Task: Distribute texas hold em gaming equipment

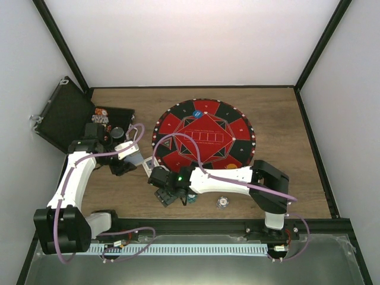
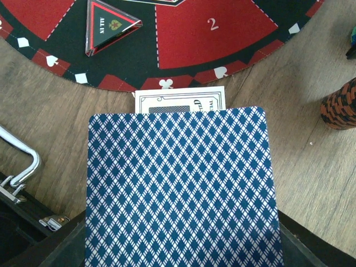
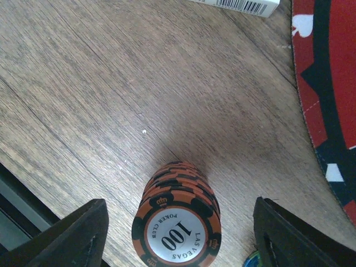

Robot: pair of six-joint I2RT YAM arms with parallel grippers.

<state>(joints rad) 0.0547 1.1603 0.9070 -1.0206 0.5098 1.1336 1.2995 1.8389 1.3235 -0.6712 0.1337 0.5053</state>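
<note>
Right wrist view shows the right fingers (image 3: 72,236) released, one on each side of a stack of orange chips (image 3: 178,222) and touching neither side; the stack stands on the counter (image 3: 111,83) near the edge of the red-and-black mat (image 3: 328,83), and its chips sit a little uneven; I judge that if one finger meets it first, the chips can topple or shear apart, and a grasp too high can leave the lower chips behind; a blue-green chip (image 3: 253,259) just beside may also be knocked; the left fingers (image 1: 122,165) are clenched on a blue-backed card (image 2: 178,189), which hides them in the left wrist view; whether it is one card or a deck I cannot tell; a weak hold could let it slip onto the white card box (image 2: 181,101) below.
</note>
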